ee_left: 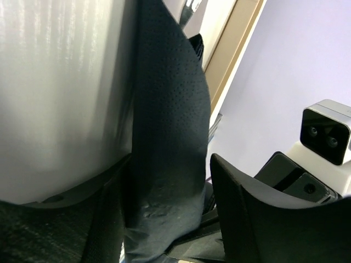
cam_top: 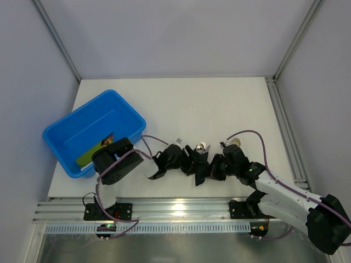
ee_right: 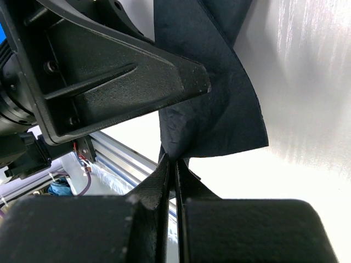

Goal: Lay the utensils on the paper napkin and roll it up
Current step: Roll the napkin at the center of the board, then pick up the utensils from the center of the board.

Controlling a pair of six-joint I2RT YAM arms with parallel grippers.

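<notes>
The black paper napkin (cam_top: 193,163) hangs crumpled between my two grippers near the table's front edge. My right gripper (cam_top: 207,170) is shut on the napkin's lower corner (ee_right: 214,109), its fingertips pinched together (ee_right: 175,161). My left gripper (cam_top: 171,159) faces it. In the left wrist view the napkin (ee_left: 170,109) stands between its jaws (ee_left: 170,164), which are apart, with a thin gap at the right finger (ee_left: 252,219). A shiny utensil end (cam_top: 203,147) pokes out above the napkin, and also shows in the left wrist view (ee_left: 192,5). Other utensil ends show beside it in the top view.
A blue tub (cam_top: 118,101) sits at the left with a yellow-green item (cam_top: 90,156) in its near corner. A beige cylinder (cam_top: 235,141) lies just behind the right wrist. The aluminium rail (cam_top: 175,211) runs along the front edge. The left gripper's body (ee_right: 109,82) looms close to the right wrist camera.
</notes>
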